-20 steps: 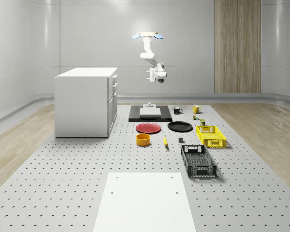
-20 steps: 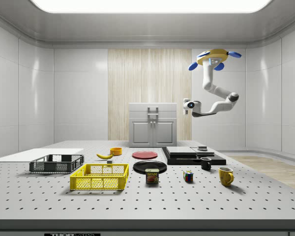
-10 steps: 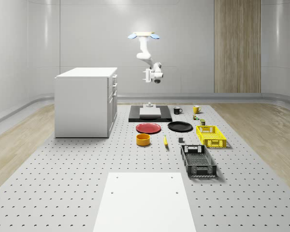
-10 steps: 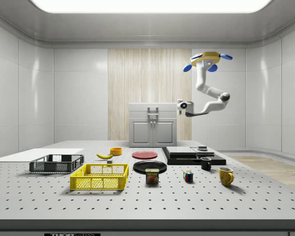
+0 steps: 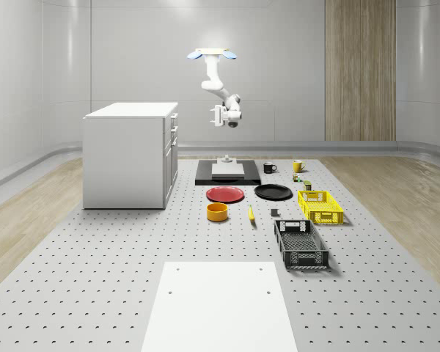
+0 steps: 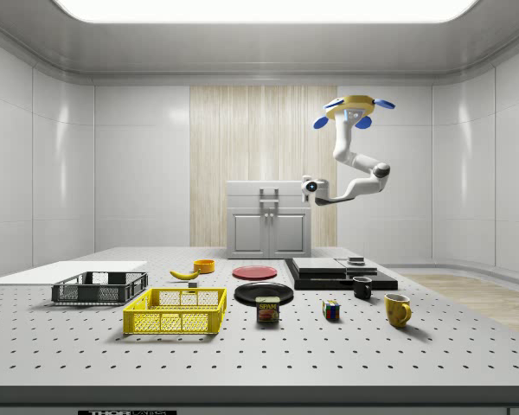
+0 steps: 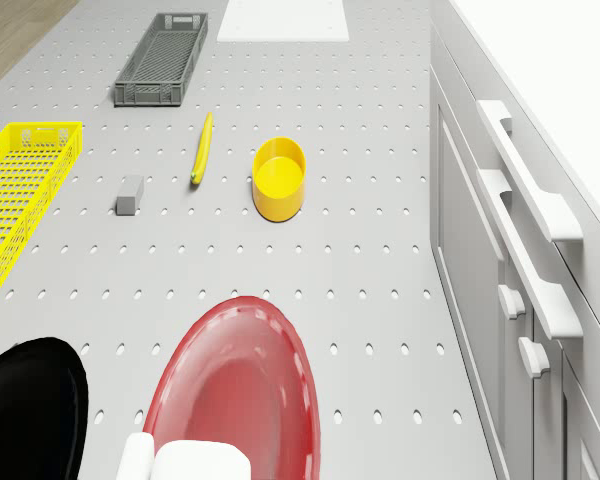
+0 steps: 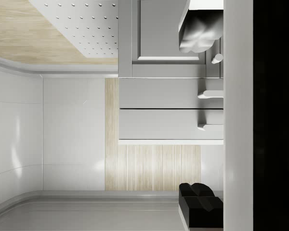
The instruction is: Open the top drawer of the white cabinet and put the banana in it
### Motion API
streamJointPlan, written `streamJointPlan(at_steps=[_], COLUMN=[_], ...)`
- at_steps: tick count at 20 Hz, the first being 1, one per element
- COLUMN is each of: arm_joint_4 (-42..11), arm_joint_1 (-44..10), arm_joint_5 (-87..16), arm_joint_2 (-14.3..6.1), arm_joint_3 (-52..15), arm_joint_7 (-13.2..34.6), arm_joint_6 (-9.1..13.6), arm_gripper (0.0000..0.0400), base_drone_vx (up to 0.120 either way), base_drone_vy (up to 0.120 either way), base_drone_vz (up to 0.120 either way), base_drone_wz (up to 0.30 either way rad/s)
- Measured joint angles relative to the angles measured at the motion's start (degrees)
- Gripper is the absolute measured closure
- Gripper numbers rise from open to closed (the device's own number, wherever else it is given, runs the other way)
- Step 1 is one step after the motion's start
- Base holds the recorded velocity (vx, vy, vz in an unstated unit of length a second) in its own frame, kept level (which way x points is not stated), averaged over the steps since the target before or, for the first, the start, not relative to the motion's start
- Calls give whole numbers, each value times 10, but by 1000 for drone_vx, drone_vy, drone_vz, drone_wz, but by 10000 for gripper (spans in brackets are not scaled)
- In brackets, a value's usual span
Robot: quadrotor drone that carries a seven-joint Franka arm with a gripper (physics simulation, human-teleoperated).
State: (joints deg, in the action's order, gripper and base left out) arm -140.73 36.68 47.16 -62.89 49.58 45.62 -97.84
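Pale panelled walls enclose a perforated grey table point(image 5: 95, 279) that carries the white cabinet point(image 5: 130, 154) at the whole-scene view's left and a spread of objects to its right.

Change since the earlier frames: the drone point(image 5: 212, 53) has shifted toward the cabinet in both fixed views, and the gripper point(image 5: 218, 116) has closed much of the gap to the cabinet front. In the side view the gripper point(image 6: 310, 186) now overlaps the cabinet's upper right corner, at about the height of the top drawer point(image 7: 500, 130). Judgement: the approach to the drawer handle is under way; the drawer is not yet open, and contact with its handle has not been made.

Arm pose: the drone hovers in the air to the right of the cabinet in the whole-scene view, above the black platform point(image 5: 228, 174). The arm hangs below it, bends at the elbow and turns the wrist level, so the gripper faces the cabinet front. In the wrist view two dark fingertips point(image 8: 198, 36) stand well apart, with the drawer fronts between and beyond them; the jaws are spread.

Task object: the banana point(image 5: 251, 214) lies on the table between the orange bowl point(image 5: 217, 212) and the black crate point(image 5: 301, 244), well apart from the cabinet and untouched.
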Motion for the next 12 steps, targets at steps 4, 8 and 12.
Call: streamJointPlan(at_steps=[4, 8, 12], arm_joint_4=[-1, -1, -2], arm_joint_1=[5, 10, 14], arm_joint_5=[-4, -9, -13], arm_joint_2=[-6, -11, -16], arm_joint_3=[2, 3, 4], arm_joint_7=[4, 7, 11], arm_joint_6=[-5, -9, -13], arm_gripper=[0, 0, 0], base_drone_vx=[10, 70, 120], base_drone_vy=[-120, -30, 0], base_drone_vz=[0, 0, 0], base_drone_wz=[0, 0, 0])
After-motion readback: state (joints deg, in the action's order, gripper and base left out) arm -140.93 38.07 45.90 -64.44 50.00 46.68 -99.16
